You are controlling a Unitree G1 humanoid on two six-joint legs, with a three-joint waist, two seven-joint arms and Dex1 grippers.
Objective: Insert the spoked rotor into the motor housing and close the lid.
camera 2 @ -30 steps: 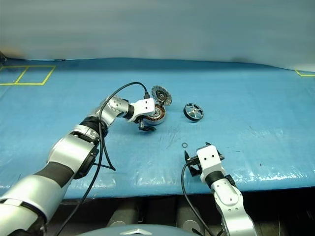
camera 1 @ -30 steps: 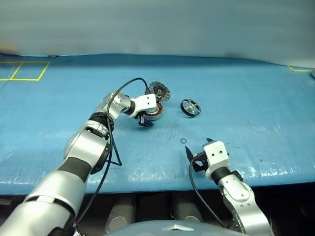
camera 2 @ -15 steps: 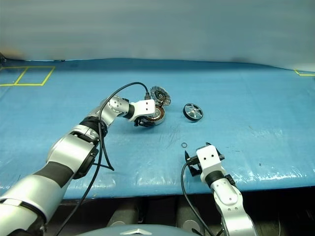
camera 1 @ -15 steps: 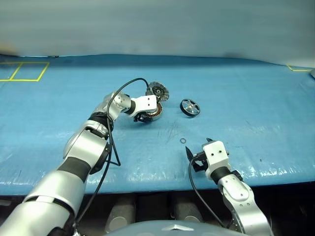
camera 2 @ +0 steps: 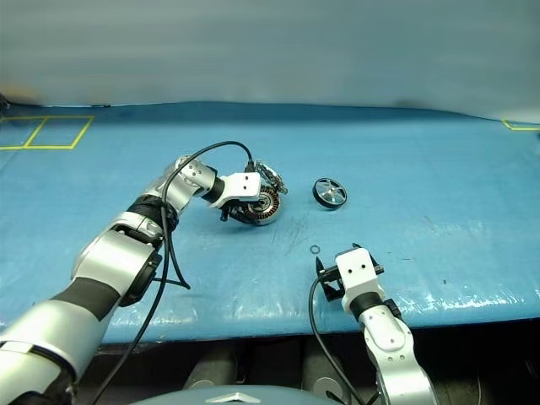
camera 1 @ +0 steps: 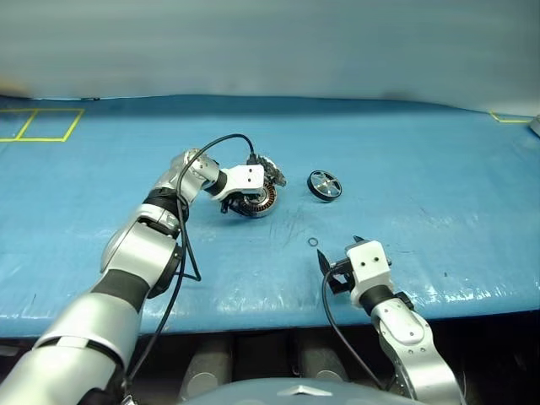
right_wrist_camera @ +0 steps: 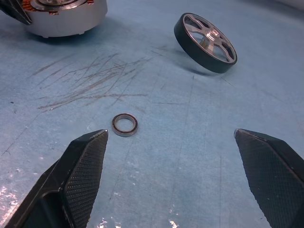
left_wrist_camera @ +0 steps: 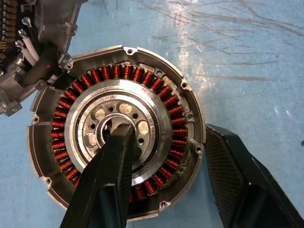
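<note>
Copper-coiled motor housing sits on the blue worktop about midway between its left and right edges and a little nearer the far edge than the near one, its open face up and red-brown windings ringing a silver hub. The left gripper straddles one side of it: one black finger reaches down into the central bore of the hub, the other stands outside against the rim, so the jaws are partly closed across the housing wall, gripping it. The lid hangs from the housing's far rim, swung open and tilted up, with its ridged edge showing beside the white wrist block. The spoked rotor lies on the worktop to the right of the housing, well apart from it, tipped with one edge lifted, untouched. A small thin metal ring lies flat nearer the front edge, between the housing and the right gripper. That gripper hovers low near the front edge with its two textured fingers spread wide and nothing between them, pointing toward the ring and the rotor beyond.
</note>
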